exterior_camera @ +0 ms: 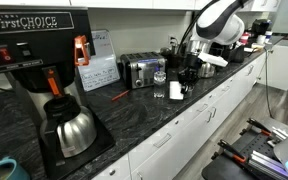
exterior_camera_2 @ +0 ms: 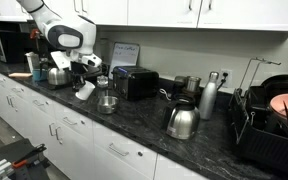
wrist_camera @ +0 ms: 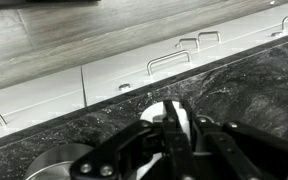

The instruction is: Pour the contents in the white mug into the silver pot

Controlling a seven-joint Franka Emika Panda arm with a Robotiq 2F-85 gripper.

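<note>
1 white mug (exterior_camera_2: 84, 90) is pinched in the narrowed gripper (wrist_camera: 172, 128), with 1 silver pot (exterior_camera_2: 107, 102) just beside. Both are near the counter's (exterior_camera_2: 134, 128) front edge.

White glossy rounded arm (exterior_camera_2: 56, 22) links, black joint bands; black blocky hand (wrist_camera: 176, 128), exposed linkages.

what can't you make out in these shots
- Contents of the white mug: too small in both exterior views. In the wrist view the gripper sits in front of it.
- Inside of the silver pot: too small in an exterior view, and cut off by the bottom edge in the wrist view.
- The mug's handle: not visible in any view.
</note>
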